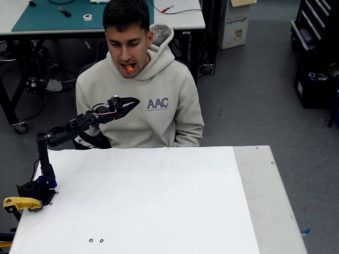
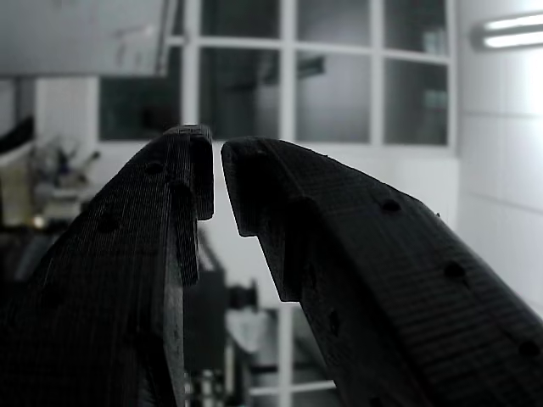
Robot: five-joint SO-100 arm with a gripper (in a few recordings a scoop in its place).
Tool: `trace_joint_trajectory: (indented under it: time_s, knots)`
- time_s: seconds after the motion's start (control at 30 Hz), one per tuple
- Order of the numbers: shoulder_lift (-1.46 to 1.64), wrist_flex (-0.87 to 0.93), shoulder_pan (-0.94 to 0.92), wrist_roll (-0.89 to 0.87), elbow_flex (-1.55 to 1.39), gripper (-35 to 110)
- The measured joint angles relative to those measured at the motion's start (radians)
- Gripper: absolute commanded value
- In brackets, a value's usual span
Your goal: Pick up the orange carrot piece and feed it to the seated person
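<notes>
The white table (image 1: 159, 206) fills the near half of the fixed view, bare grey board along its right side. Behind its far edge sits the seated person (image 1: 143, 100), beige hoodie with AAC on the chest, leaning in toward the table. And there it is: the orange carrot piece (image 1: 130, 67) is in the person's mouth, poking out between the lips, well clear of the robot. The black arm (image 1: 63, 135) rises from its base at the table's left edge, next to the yellow clamp (image 1: 20, 203), and reaches up and right across the person's chest. The gripper (image 1: 130, 103) hangs in front of the chest, apart from the carrot. In the wrist view the gripper (image 2: 217, 161) has its two dark fingers (image 2: 339, 254) drawn nearly together, a thin slit between the tips, nothing held between them, with windows and a ceiling light beyond.
</notes>
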State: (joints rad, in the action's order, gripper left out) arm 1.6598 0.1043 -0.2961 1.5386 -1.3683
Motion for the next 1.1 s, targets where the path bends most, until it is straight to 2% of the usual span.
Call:
trace_joint_trajectory:
  time_s: [0.13, 0.27, 0.67, 0.83, 1.1]
  knots:
    - [0.164, 0.000, -0.002, -0.020, -0.250, -2]
    - [0.324, 0.000, -0.003, -0.135, -0.488, -2]
    - [0.870, 0.000, -0.002, -0.765, -1.051, -2]
    - [1.104, 0.003, 0.075, -1.019, -1.266, -2]
    - [1.370, 0.003, 0.153, -1.266, -1.577, -2]
